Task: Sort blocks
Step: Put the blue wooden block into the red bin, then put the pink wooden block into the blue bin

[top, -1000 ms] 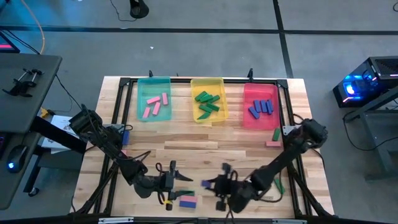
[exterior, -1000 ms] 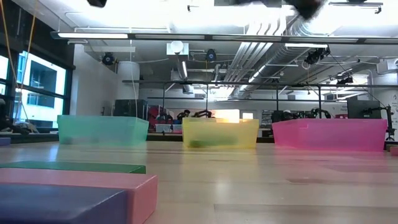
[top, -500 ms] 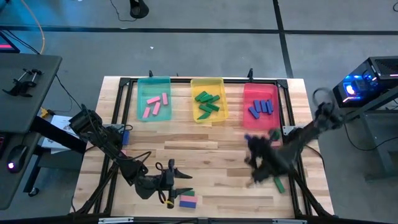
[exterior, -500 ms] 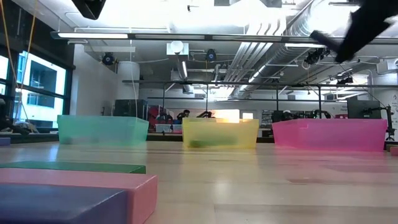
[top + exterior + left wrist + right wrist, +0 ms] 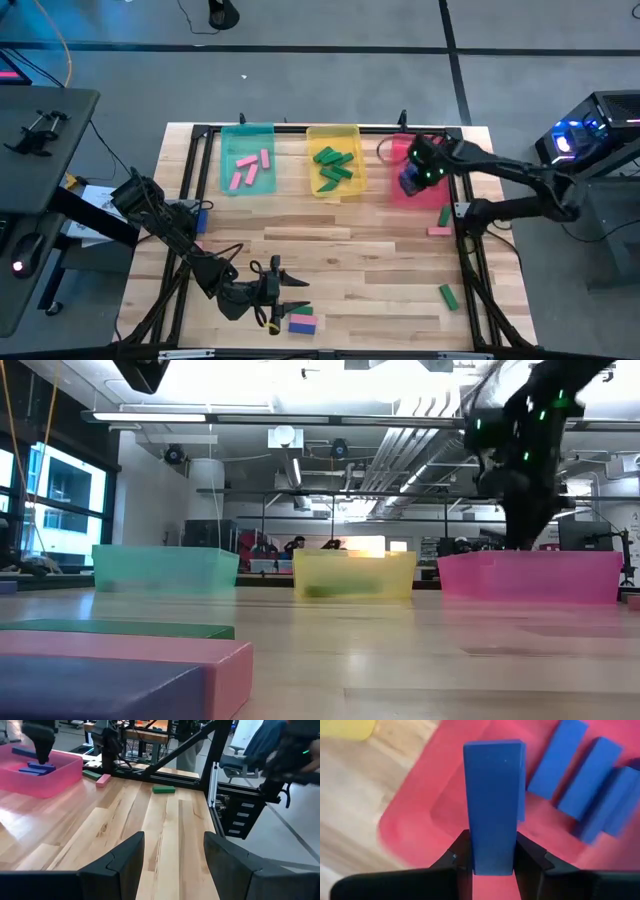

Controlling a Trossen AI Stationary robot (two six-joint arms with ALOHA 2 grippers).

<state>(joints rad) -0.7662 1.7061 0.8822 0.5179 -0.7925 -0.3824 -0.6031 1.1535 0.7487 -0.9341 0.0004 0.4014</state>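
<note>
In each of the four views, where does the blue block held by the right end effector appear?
High view: the flat blue rectangular block is over the translucent red tray.
Low view: hidden behind the arm above the tray.
Left wrist view: too small to tell, above the tray.
Right wrist view: centre, between dark fingers.
Shared landmark: the red tray.

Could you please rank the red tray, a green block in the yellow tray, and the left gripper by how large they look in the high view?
1. Red tray, clearly largest.
2. Left gripper, open over the table's near edge; it sits higher, nearer the camera, so its apparent size is inflated.
3. Green block in the yellow tray, smallest.
</note>
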